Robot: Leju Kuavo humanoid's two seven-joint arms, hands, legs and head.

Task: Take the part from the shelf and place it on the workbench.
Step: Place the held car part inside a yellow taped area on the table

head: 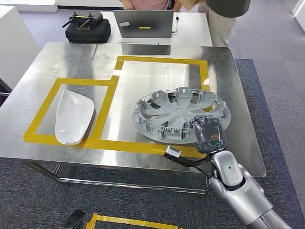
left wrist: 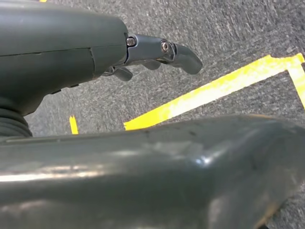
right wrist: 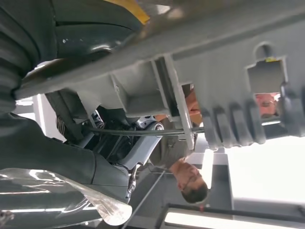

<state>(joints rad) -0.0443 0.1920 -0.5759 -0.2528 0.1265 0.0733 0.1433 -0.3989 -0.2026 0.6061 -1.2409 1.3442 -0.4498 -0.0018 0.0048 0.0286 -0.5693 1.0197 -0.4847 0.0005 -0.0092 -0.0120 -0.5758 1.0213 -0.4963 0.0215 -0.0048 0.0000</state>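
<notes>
On the steel bench (head: 43, 100), across the right edge of the larger yellow-taped outline, a grey wheel cover (head: 179, 113) rests while the right robot hand (head: 209, 133) grips its near rim. Placement looks nearly finished; next, those fingers should spread and withdraw without dragging it. By the floor, the left robot hand (left wrist: 158, 52) hangs with fingers apart, holding nothing.

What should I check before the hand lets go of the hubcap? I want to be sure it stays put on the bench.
1. Hubcap lies inside the larger yellow tape outline: no, it sticks out over the right tape.
2. Hubcap flat on the workbench: cannot tell, the near rim may be raised.
3. Right hand grips the near rim: ok.
4. White cover in the smaller outline, apart from the hubcap: ok.
5. Left hand away from the table, holding nothing: ok.
</notes>
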